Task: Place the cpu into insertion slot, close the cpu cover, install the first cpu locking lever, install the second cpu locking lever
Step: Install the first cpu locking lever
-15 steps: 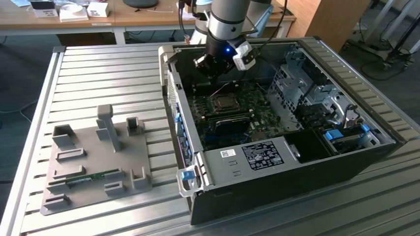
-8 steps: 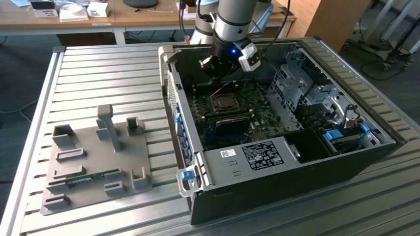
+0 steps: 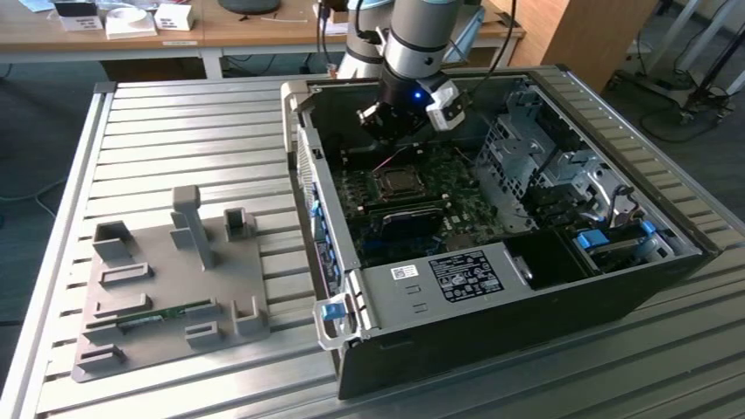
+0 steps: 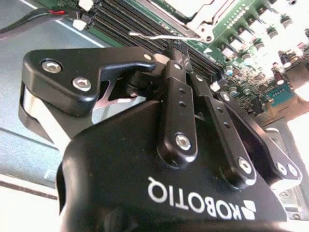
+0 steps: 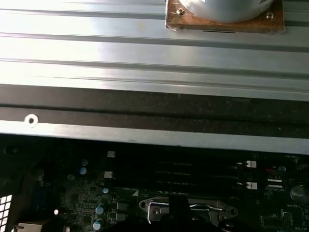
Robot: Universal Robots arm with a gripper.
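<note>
One cpu cover [image 3: 381,185] | silvery square frame | lying flat on motherboard [image 3: 466,209]

The hand [image 4: 179,50] is glossy black with silver screw heads and white lettering. The motherboard [image 3: 410,208] is green, its memory slots [image 4: 130,21] black. The computer case [image 3: 466,349] is black with a blue latch [image 3: 331,311]. The worktop [image 3: 187,131] is silver-grey, ribbed in parallel lines; the fixture tray [image 3: 163,279] is plain grey.

The gripper [image 5: 179,212] tip sits at the silvery cpu cover [image 5: 212,209]; beyond lie memory slots [image 5: 193,173], case wall [image 5: 145,108] and ribbed table [image 5: 145,58].
</note>
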